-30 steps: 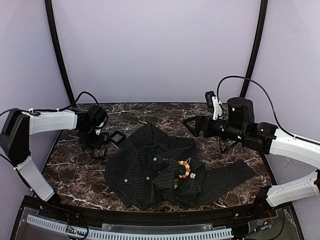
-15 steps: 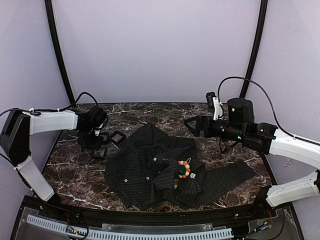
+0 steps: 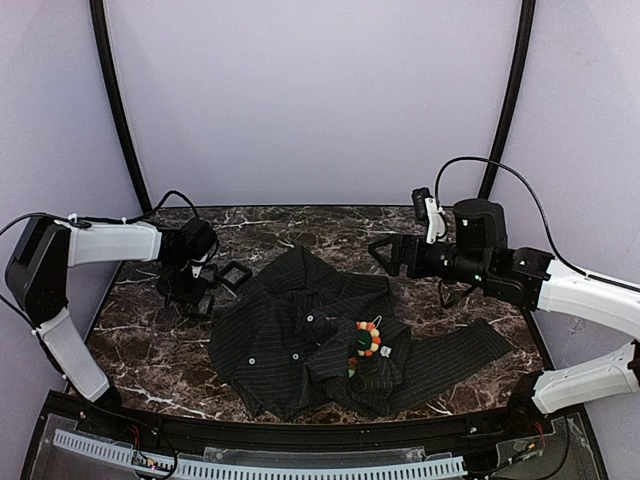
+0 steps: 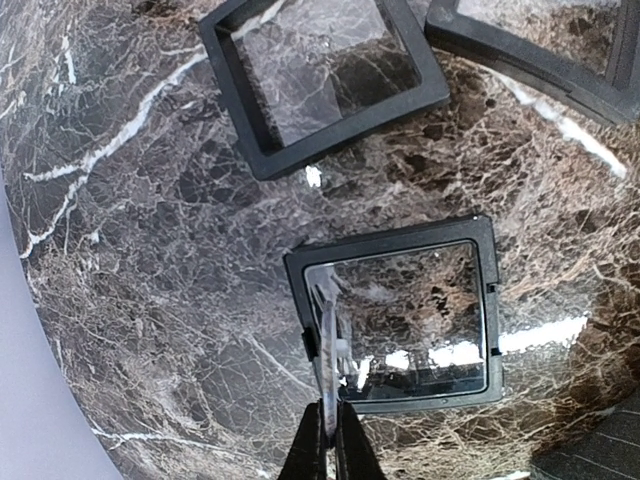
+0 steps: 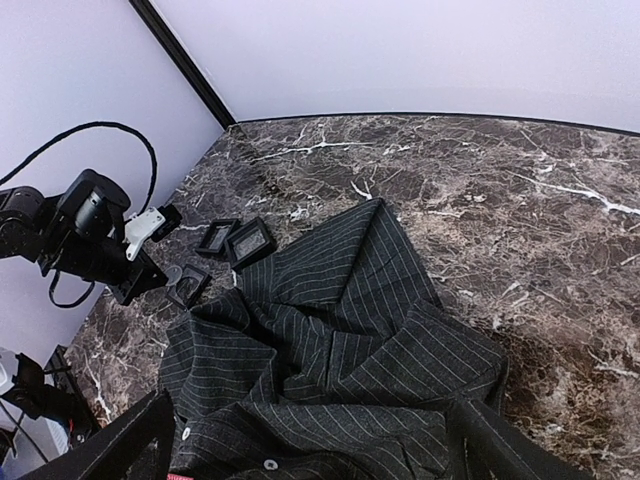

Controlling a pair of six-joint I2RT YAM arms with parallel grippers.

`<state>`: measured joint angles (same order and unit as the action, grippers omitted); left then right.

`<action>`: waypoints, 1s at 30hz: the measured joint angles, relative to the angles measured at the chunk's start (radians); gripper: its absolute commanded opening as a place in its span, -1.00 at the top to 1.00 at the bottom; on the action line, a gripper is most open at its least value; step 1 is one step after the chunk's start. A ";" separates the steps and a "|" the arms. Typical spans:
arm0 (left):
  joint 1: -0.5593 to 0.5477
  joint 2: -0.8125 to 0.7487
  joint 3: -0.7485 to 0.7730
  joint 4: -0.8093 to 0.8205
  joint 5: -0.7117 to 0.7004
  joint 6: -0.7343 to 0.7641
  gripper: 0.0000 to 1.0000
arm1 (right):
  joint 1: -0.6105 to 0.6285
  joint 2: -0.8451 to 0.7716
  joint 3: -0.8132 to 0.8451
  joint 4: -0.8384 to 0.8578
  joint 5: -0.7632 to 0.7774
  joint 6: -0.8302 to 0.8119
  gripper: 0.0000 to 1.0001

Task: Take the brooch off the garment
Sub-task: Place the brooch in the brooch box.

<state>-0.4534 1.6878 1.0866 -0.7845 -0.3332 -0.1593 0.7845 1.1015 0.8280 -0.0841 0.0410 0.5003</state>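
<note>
The brooch [image 3: 367, 338], a small flower of orange, red and white beads with a green centre, is pinned on the crumpled black pinstriped garment [image 3: 310, 340] at mid table. My right gripper [image 3: 385, 252] is open and empty. It hovers above the garment's far right edge, well behind the brooch. In the right wrist view the garment [image 5: 340, 340] fills the space between my spread fingers [image 5: 130, 445], and the brooch is almost wholly below the frame. My left gripper [image 4: 330, 415] is at the left, away from the garment, shut on an upright clear round disc over a small black box [image 4: 400, 310].
Three small square black boxes lie left of the garment: two [image 4: 320, 80] [image 4: 550, 40] beyond the one under the held disc, also in the top view [image 3: 236, 273]. Purple walls and black corner posts [image 3: 115, 100] enclose the marble table [image 3: 470, 300].
My left arm has shifted slightly to the right, staying over the boxes. My right gripper has barely moved. The garment and brooch have not moved.
</note>
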 measured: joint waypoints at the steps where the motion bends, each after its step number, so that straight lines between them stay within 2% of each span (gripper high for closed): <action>1: 0.000 0.004 0.000 -0.001 0.002 0.000 0.95 | 0.000 0.000 0.000 0.000 0.000 0.002 -0.88; 6: 0.000 0.019 0.001 -0.002 0.005 0.003 0.90 | 0.000 0.000 0.000 0.000 0.000 0.006 -0.88; 14: 0.000 0.027 0.003 -0.005 0.018 0.007 0.64 | 0.000 0.000 0.000 0.000 0.000 0.007 -0.88; 23: 0.000 0.029 0.005 0.000 0.105 0.008 0.47 | 0.000 0.000 0.000 0.000 0.000 0.010 -0.88; 30: 0.000 0.029 0.006 0.020 0.177 0.011 0.08 | 0.000 0.000 0.000 -0.001 0.000 0.010 -0.89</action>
<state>-0.4534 1.7168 1.0924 -0.7647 -0.1562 -0.1486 0.7841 1.1015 0.8276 -0.0849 0.0410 0.5098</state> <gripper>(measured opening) 0.397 0.945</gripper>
